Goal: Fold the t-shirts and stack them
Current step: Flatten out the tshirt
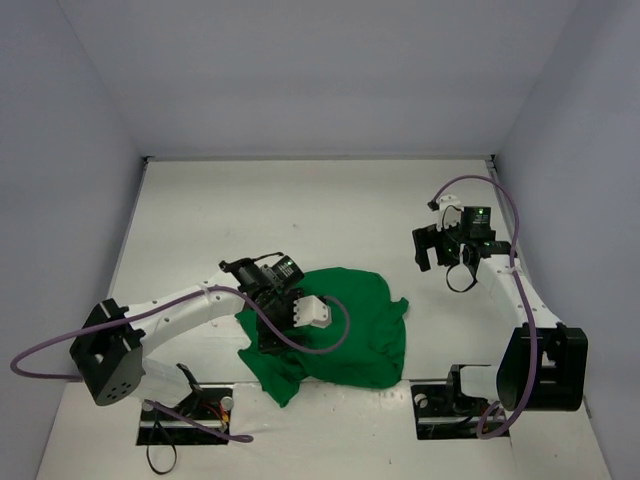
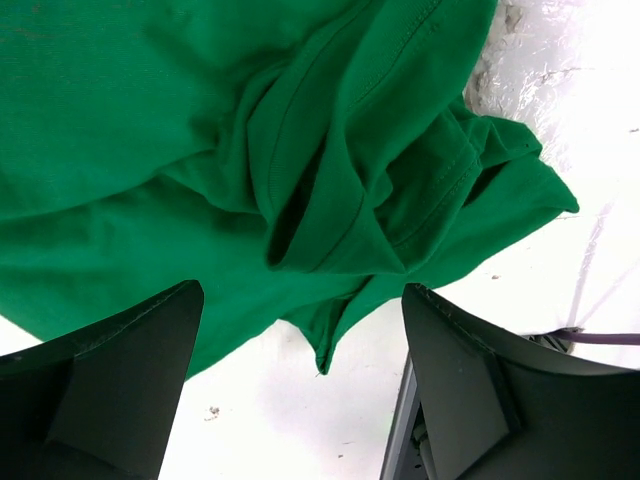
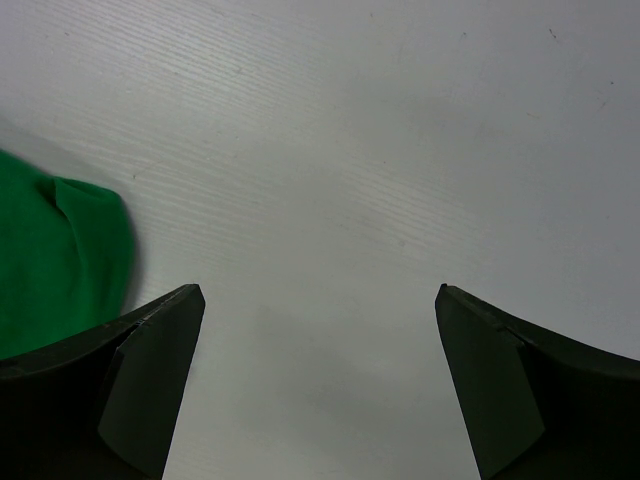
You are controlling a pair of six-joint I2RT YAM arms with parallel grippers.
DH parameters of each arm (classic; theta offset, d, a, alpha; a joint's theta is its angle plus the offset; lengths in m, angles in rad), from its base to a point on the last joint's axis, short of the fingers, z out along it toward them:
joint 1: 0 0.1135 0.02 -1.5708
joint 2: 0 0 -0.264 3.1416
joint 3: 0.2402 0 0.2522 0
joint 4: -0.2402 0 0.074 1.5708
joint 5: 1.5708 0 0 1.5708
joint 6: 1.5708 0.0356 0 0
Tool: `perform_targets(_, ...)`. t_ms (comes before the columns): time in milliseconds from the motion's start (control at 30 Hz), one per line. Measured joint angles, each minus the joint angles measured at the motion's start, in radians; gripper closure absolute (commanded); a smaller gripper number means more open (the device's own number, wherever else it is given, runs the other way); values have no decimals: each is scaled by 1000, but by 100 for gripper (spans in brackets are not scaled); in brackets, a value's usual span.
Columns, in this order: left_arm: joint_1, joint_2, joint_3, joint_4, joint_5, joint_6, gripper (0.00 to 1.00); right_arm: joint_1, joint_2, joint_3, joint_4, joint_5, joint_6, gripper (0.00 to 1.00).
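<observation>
The bright-green t-shirt lies crumpled on the white table, near the front middle. My left gripper hovers over the shirt's left edge, open and holding nothing. In the left wrist view the shirt fills the upper frame, with a bunched sleeve fold and a pointed corner just ahead of the open gripper. My right gripper is raised above bare table to the right of the shirt, open and empty. In the right wrist view, its gripper frames bare table, with a lobe of the shirt at the left edge.
The left arm's purple cable loops over the shirt. Both arm base mounts sit at the front edge. Grey walls enclose the table on the left, back and right.
</observation>
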Motion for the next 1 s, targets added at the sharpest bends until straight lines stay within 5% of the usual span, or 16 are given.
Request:
perform_targets(767, -48, 64, 61, -15, 70, 7, 45, 0, 0, 0, 0, 0, -1, 0)
perform_targets(1000, -48, 146, 61, -46, 54, 31, 97, 0, 0, -2, 0, 0, -1, 0)
